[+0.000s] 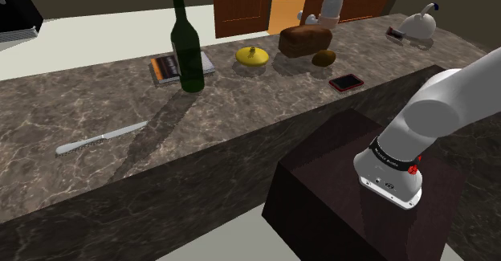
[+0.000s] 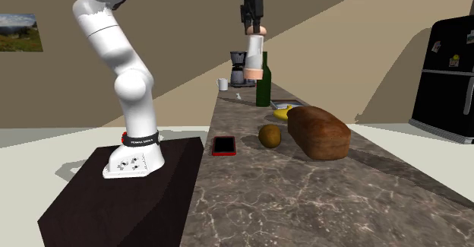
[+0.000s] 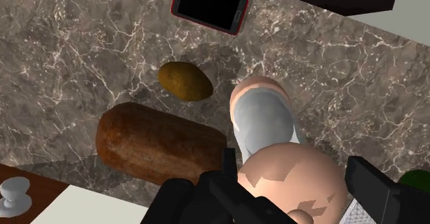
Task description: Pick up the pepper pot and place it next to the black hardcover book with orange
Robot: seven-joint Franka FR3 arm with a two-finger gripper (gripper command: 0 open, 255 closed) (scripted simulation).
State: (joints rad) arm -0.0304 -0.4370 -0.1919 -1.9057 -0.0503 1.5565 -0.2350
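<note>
We log the gripper [image 3: 296,178] pinching the pepper pot [image 3: 265,116], held high, presumably to clear the loaf [image 3: 158,143] toward the book [image 1: 166,68].

On the tabletop [image 1: 241,119], from the shoulder view's left: knife [image 1: 100,141], bottle [image 1: 187,50] before the book [image 1: 164,68], yellow lid, loaf [image 1: 305,40]. The potato [image 1: 323,57] lies between loaf and phone [image 1: 346,82]. Near the loaf, above the tabletop, the pepper pot [image 3: 265,123] hangs in the tool [image 3: 293,169].
</note>
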